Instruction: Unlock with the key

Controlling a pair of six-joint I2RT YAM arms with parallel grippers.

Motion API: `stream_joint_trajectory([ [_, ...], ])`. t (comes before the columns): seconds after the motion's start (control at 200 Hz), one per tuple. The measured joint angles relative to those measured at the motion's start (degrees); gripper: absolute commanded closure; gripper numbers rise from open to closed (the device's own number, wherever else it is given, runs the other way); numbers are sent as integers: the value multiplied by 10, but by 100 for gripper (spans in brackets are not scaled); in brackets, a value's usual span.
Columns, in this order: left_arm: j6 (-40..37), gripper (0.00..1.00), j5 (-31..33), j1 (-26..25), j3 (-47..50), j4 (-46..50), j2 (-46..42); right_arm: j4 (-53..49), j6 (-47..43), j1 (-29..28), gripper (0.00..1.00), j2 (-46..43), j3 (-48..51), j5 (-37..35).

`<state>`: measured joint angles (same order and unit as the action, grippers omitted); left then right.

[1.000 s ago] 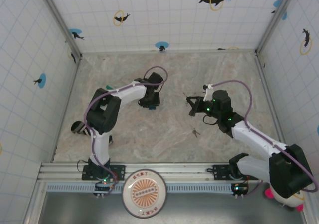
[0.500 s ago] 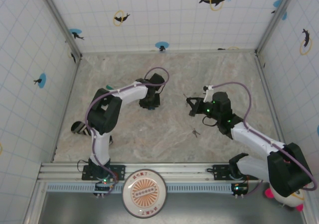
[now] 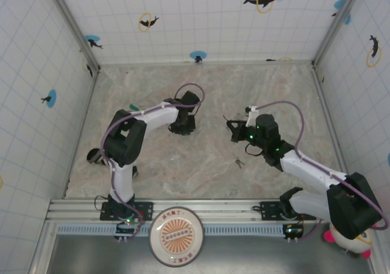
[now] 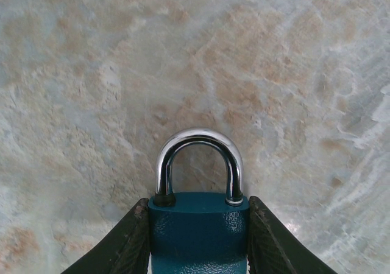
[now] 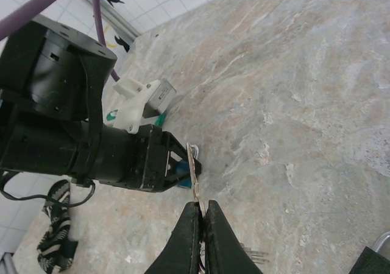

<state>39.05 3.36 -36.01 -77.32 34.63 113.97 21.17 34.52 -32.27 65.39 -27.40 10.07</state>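
Left wrist, padlock (image 4: pixel 198 234): one, blue body, silver shackle (image 4: pixel 198 139) with both legs down in the body, over the marble surface (image 4: pixel 91 73).
Left wrist, left tool (image 4: pixel 198 204): two dark fingers (image 4: pixel 128 246) pressed against the padlock's sides.
Right wrist, key (image 5: pixel 194 173): one, silver, upright, just beside the left tool's front; contact with the padlock cannot be told.
Right wrist, right tool (image 5: pixel 201 216): pinched tight on the key's lower end.
Top external, spare keys (image 3: pixel 239 162): small cluster lying near the right tool; number unclear.
Top external, round disc (image 3: pixel 177 235): one, red writing too small to read.
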Motion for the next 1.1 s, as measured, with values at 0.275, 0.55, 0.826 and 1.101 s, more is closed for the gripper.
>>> stream_joint_trajectory([
  [0.275, 46, 84, -13, 0, -21, -8, -44, 54, -3, -26, 100, 39, 31, -40],
  [0.55, 89, 84, -35, 0, -55, -26, -69, 189, 55, -61, 100, 143, 31, -43],
  [0.826, 111, 84, -47, 0, -55, -27, -88, 352, 157, -94, 100, 267, 30, -45],
  [1.101, 123, 83, -66, 0, -55, -35, -90, 432, 201, -127, 100, 340, -1, -67],
])
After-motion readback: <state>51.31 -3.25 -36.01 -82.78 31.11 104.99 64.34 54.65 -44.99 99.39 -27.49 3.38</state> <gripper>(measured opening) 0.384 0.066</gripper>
